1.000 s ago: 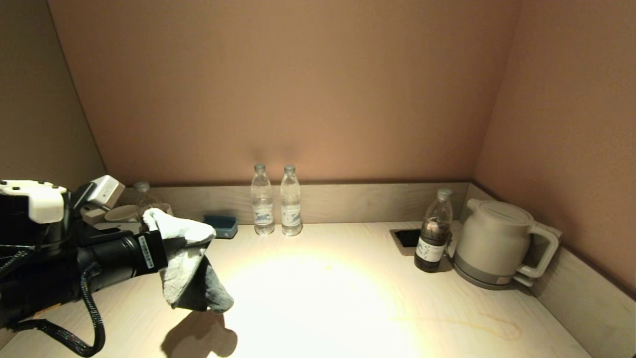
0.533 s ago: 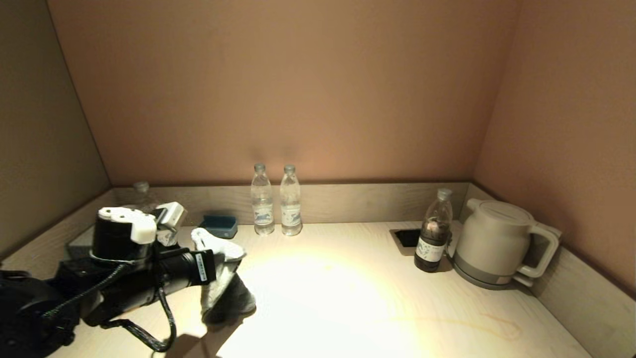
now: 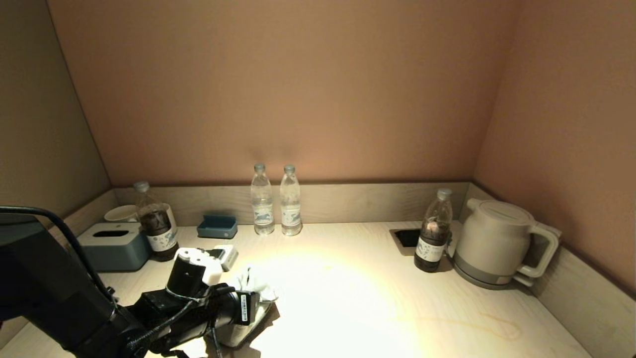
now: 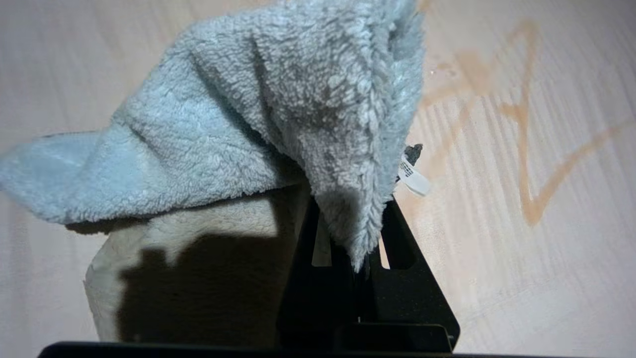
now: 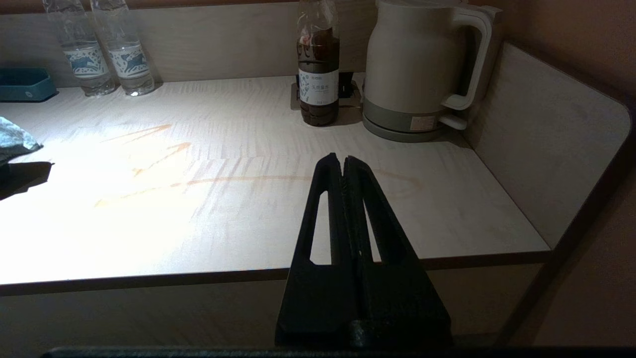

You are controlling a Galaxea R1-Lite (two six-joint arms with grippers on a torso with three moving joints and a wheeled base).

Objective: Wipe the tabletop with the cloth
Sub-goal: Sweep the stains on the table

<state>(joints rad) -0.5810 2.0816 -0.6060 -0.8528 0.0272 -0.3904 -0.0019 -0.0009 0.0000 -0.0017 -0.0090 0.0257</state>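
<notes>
In the left wrist view the cloth [image 4: 278,114] drapes over the left pincer [image 4: 355,233], covering its tips, and spreads over part of the orange stain [image 4: 526,164] on the worktop [image 4: 546,278]. In the head view the left arm hides the cloth's near side [image 3: 256,291] and the picture's edge cuts the arm off. The cup [image 3: 120,213] at the back left is half hidden by a dark bottle [image 3: 156,228]. The right pincer [image 5: 343,169] does not appear in the head view. Bottle labels are too small to read.

Left arm [image 3: 149,311] low on tabletop [image 3: 372,298], cloth [image 3: 256,293] bunched at its tip, kettle [image 3: 497,243] far right
</notes>
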